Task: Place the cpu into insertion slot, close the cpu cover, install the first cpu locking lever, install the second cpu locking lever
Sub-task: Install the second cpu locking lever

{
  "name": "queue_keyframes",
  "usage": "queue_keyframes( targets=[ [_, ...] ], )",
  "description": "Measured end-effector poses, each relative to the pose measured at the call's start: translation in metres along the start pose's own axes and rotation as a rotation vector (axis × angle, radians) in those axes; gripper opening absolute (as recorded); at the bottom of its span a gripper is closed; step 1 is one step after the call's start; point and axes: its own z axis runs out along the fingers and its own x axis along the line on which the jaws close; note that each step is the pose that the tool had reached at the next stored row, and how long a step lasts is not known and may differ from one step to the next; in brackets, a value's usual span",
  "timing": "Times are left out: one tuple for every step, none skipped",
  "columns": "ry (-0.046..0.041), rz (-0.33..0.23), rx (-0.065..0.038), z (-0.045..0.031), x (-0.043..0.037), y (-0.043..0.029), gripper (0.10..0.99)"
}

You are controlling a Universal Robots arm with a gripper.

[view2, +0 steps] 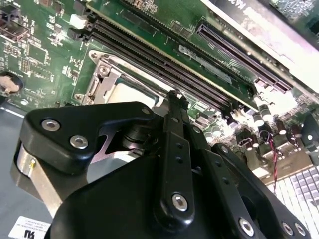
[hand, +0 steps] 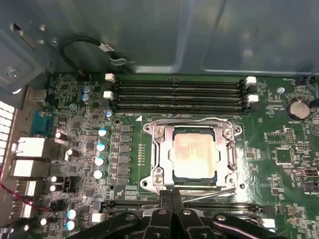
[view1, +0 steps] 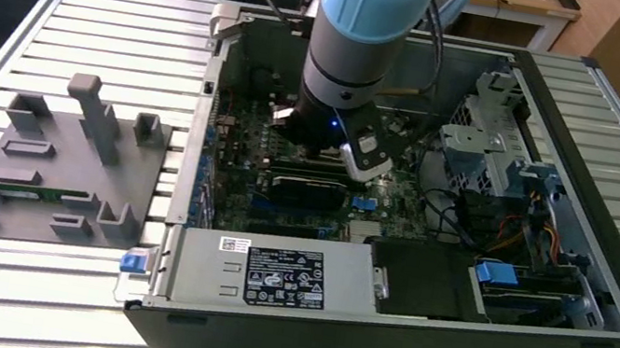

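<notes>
Black gripper (hand: 172, 199), fingers pinched together, sits beside the cpu cover (hand: 194, 152), memory slots (hand: 179, 92) beyond.

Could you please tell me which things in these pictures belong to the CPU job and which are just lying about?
For the job: the cpu, seated in the insertion slot; the cpu cover, lying over it; a locking lever; the gripper beside the socket.

Lying about: memory slots, grey fixture tray, power supply, drive cage.
</notes>
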Motion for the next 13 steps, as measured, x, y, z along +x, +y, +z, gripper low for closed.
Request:
queue_keyframes(
  targets=[
    [-0.0002,0.000,-0.001,0.0013,0.0001,-0.0004,0.106],
    [-0.0001,0.000,-0.001,0.0029,0.0004,-0.0008,0.106],
    [-0.0001,0.000,-0.010,0.0065,0.0059,-0.0028,0.106],
    [-0.0001,0.000,-0.014,0.0064,0.0060,-0.0028,0.106],
    [-0.0002,0.000,-0.016,0.0065,0.0059,-0.0027,0.106],
    [-0.0002,0.000,-0.018,0.0065,0.0059,-0.0027,0.106],
    [-0.0003,0.000,-0.019,0.0065,0.0059,-0.0027,0.106],
    [-0.0003,0.000,-0.020,0.0065,0.0059,-0.0027,0.106],
    [-0.0003,0.000,-0.021,0.0066,0.0059,-0.0027,0.106],
    [-0.0002,0.000,-0.021,0.0066,0.0059,-0.0028,0.106],
    [-0.0002,0.000,-0.021,0.0066,0.0059,-0.0030,0.106],
    [-0.0002,0.000,-0.021,0.0067,0.0059,-0.0030,0.106],
    [-0.0002,0.000,-0.021,0.0067,0.0060,-0.0030,0.106]
  ],
)
